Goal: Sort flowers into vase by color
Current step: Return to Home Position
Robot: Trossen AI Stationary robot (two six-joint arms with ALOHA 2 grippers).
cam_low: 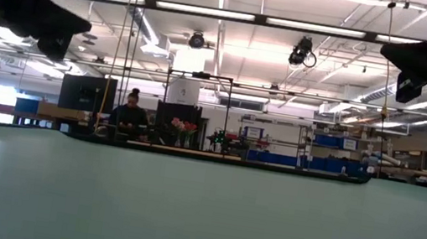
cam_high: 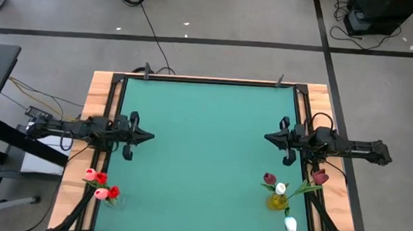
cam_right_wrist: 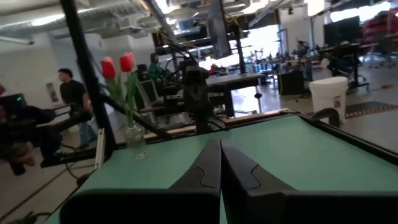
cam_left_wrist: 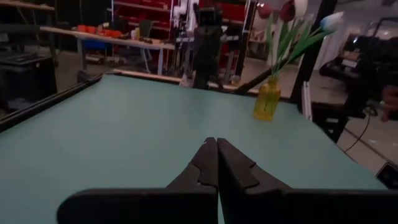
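Note:
A clear vase (cam_high: 109, 198) at the table's near left corner holds red and pink flowers (cam_high: 100, 184), their stems standing in it; it also shows as the clear vase (cam_right_wrist: 135, 142) in the right wrist view. A yellow vase (cam_high: 278, 201) near the near right corner holds maroon and white flowers (cam_high: 280, 186); the left wrist view shows this yellow vase (cam_left_wrist: 267, 99) too. My left gripper (cam_high: 150, 135) hovers shut at the table's left edge, pointing level toward the middle. My right gripper (cam_high: 267, 138) hovers shut at the right edge, facing it. Neither holds anything.
The green mat (cam_high: 204, 152) lies bare between the two grippers. A black frame (cam_high: 209, 80) runs along the table's far edge. Beyond the table, a person (cam_low: 130, 111) sits at a bench, and another person (cam_right_wrist: 73, 93) stands in the room.

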